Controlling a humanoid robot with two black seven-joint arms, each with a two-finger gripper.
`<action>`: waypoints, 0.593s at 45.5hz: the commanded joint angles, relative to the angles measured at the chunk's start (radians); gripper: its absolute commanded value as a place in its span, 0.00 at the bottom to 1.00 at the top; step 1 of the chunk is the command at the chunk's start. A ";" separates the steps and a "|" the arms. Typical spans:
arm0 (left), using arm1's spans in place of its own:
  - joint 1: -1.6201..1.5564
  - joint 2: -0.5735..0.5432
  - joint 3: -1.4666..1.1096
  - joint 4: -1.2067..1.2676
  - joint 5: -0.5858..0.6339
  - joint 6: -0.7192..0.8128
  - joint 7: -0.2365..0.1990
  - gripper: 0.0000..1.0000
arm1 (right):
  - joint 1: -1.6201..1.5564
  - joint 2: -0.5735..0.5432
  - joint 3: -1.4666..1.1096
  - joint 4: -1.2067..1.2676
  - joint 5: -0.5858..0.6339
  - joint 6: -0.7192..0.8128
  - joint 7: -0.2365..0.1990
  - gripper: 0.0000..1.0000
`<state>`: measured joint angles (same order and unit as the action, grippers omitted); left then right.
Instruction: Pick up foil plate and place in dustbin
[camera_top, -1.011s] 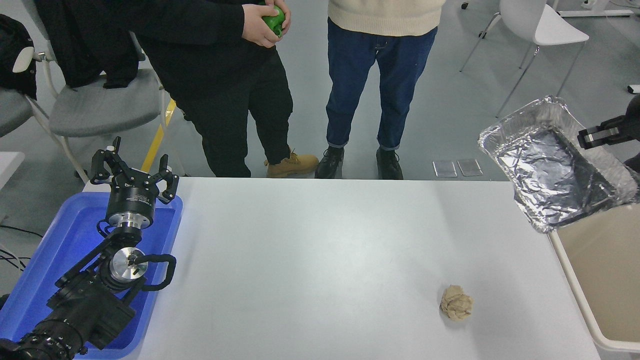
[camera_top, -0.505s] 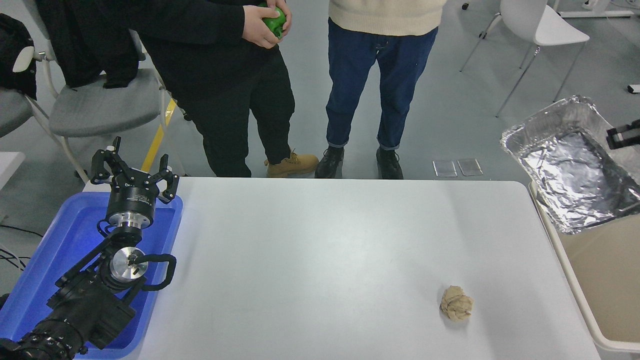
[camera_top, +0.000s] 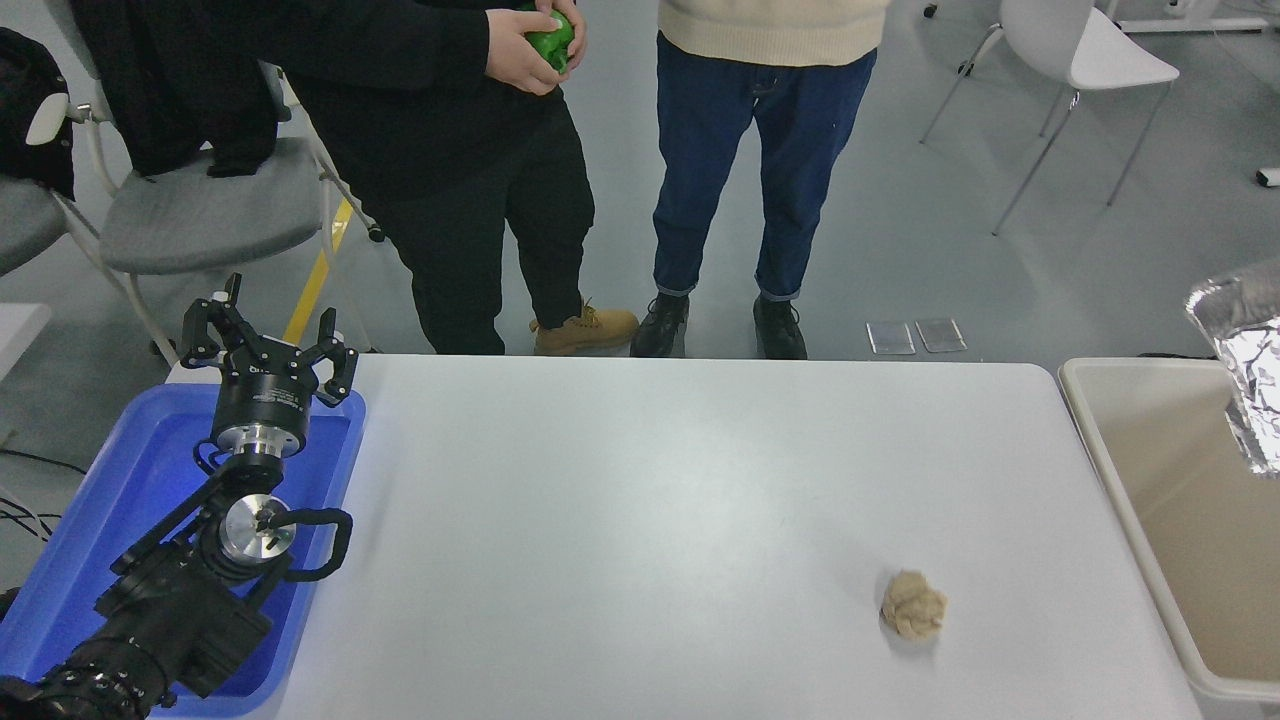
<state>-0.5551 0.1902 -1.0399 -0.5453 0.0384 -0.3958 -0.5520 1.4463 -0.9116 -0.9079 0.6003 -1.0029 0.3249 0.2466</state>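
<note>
Only the left end of the shiny crinkled foil plate (camera_top: 1250, 365) shows at the right edge, held in the air above the beige dustbin (camera_top: 1105, 455) that stands beside the table's right end. The rest of the plate is cut off by the picture's edge. My right gripper is out of view past that edge. My left arm is parked at the lower left over the blue tray, its gripper (camera_top: 268, 345) open and empty.
A crumpled brown paper ball (camera_top: 912, 605) lies on the white table (camera_top: 650, 520) at the front right. A blue plastic tray (camera_top: 130, 480) sits at the left. Two people stand at the far side; one holds a green object (camera_top: 548, 42). Chairs stand behind.
The foil plate has moved right, from over the table's right corner to above the dustbin and mostly out of the picture. The right gripper has left the view. The left arm has not moved.
</note>
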 joint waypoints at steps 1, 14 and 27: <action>0.000 0.000 0.000 -0.001 0.000 0.000 0.000 0.99 | -0.519 0.121 0.329 -0.369 0.021 -0.116 0.028 0.00; 0.001 0.000 0.000 0.001 0.000 0.000 -0.002 0.99 | -0.699 0.238 0.408 -0.433 0.116 -0.194 -0.038 0.00; 0.001 0.000 0.000 0.001 0.000 0.000 -0.002 0.99 | -0.733 0.281 0.486 -0.432 0.136 -0.196 -0.084 0.00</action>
<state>-0.5539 0.1902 -1.0401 -0.5446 0.0382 -0.3958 -0.5536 0.7798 -0.6749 -0.4859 0.1980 -0.8920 0.1469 0.1941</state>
